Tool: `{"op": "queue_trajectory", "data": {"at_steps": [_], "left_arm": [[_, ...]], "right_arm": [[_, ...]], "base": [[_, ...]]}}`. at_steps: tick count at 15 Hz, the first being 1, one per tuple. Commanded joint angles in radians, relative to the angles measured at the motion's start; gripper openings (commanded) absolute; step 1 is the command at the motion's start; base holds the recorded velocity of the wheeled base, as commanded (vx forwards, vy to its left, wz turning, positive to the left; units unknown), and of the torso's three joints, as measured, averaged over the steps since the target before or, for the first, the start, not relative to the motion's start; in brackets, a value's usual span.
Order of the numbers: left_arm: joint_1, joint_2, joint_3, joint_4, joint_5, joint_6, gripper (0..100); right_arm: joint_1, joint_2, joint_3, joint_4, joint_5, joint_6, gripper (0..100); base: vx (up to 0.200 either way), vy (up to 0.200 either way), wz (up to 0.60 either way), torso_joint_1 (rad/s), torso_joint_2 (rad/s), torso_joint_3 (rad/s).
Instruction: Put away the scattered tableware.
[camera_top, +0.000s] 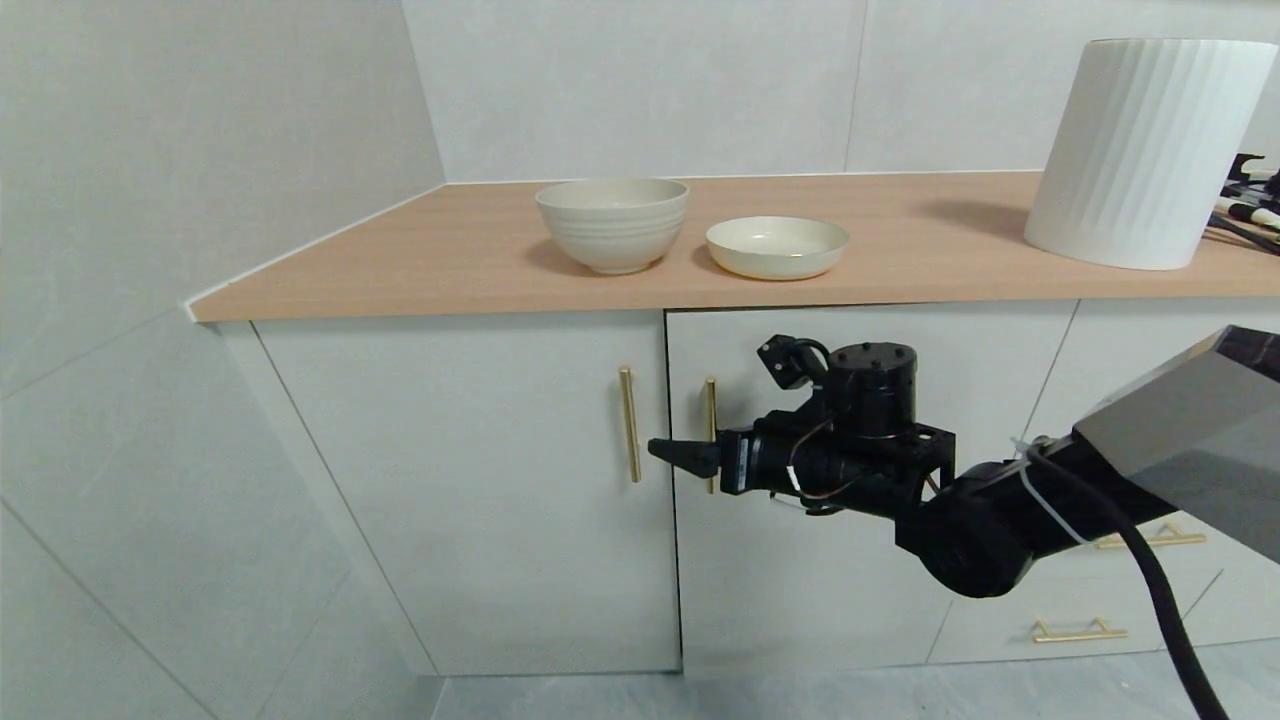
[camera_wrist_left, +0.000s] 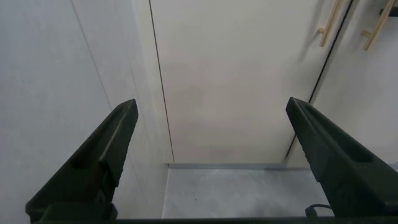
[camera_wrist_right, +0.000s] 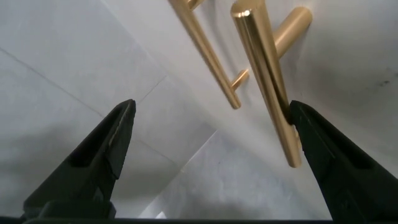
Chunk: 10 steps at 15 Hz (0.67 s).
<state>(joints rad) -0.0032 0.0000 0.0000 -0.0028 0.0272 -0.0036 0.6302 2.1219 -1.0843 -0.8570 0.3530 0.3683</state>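
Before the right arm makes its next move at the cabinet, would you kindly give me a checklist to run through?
1. Right claw open: ok.
2. Nearer brass bar handle inside its gap: ok.
3. Handle touching a finger: cannot tell.
4. White cabinet doors shut: no, right one slightly ajar.
5. Ribbed beige bowl and shallow cream dish upright on wooden countertop: ok.
6. Left claw open: ok.

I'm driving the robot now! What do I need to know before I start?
Right tool: open, beside the gold handle of the right cupboard door, not closed on it.
Left tool: open, empty, facing the cupboard's lower front.
Bowl and small dish: side by side on the counter.
Done: nothing put away; right door looks slightly ajar.
Left: probably open that door further, then store both.
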Motion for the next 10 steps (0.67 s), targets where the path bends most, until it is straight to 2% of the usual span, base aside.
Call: {"op": "queue_trajectory", "data": {"at_steps": [1, 3, 8, 10], "left_arm": [[0.0, 0.0, 0.0, 0.0, 0.0, 0.001, 100], [0.0, 0.0, 0.0, 0.0, 0.0, 0.001, 100], [0.0, 0.002, 0.0, 0.0, 0.0, -0.001, 100], [0.0, 0.002, 0.0, 0.0, 0.0, 0.001, 100]], "right_arm": [[0.005, -0.048, 0.03, -0.002, 0.026, 0.001, 100], [0.017, -0.076, 0.053, -0.002, 0.057, 0.001, 100], [0.022, -0.083, 0.067, -0.002, 0.058, 0.004, 100], [0.023, -0.126, 0.116, -0.002, 0.078, 0.011, 100]], "base": [[0.0, 0.0, 0.0, 0.0, 0.0, 0.0], [0.0, 0.0, 0.0, 0.0, 0.0, 0.0], [0.0, 0.0, 0.0, 0.0, 0.0, 0.0], [0.0, 0.0, 0.0, 0.0, 0.0, 0.0]]}}
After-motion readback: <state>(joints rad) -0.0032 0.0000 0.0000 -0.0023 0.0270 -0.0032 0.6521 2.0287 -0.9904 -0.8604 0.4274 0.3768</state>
